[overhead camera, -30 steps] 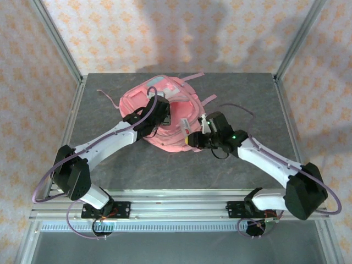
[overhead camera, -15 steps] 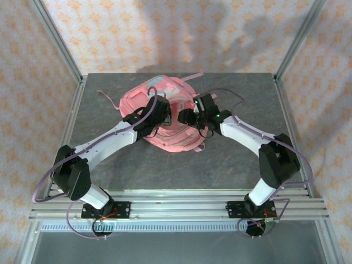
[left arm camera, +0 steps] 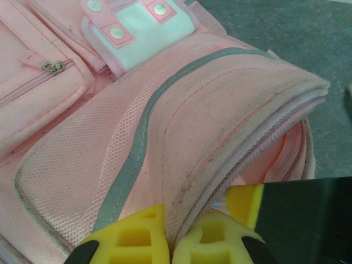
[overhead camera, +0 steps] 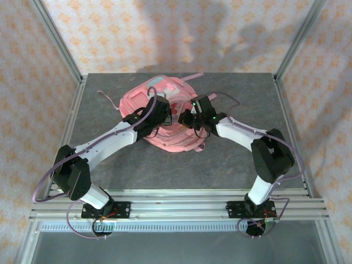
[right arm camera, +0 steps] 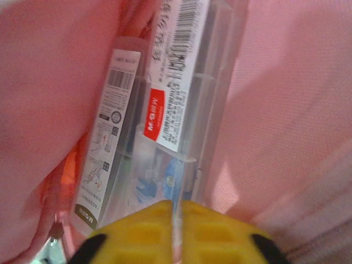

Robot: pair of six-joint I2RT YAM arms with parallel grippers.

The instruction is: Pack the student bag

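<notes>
Your right arm [overhead camera: 242,132] had swung in from the right side of the table [overhead camera: 137,165] over the last second, and its wrist now lay across the top of the student bag [overhead camera: 176,142]; your left arm [overhead camera: 110,140] sat where it had been.

The table was dark grey. The student bag lay at its middle, nearer the far edge than the near one, with a strap trailing toward the far edge and another toward the right edge. It was pink, front side up. In the left wrist view its mesh front pocket carried a grey stripe [left arm camera: 137,137]. Beyond that was the light blue and white patch [left arm camera: 148,33], and beside it a small zip pull [left arm camera: 53,66].

Both arms reached in from the near edge and met over the bag, left from the near left corner, right from the near right corner.

Your left gripper [left arm camera: 170,231] was clamped on the bag's zipped flap edge, which it held raised. The yellow pads [left arm camera: 132,234] pressed the fabric from both sides.

Your right gripper [right arm camera: 175,220] sat inside pink fabric, its pads together on what looked like the thin edge of a clear plastic packet [right arm camera: 220,126]. That packet pointed away from the fingers into the bag. It bore a red-and-white barcode label [right arm camera: 165,110], with a narrower white label [right arm camera: 107,143] just beside it.
</notes>
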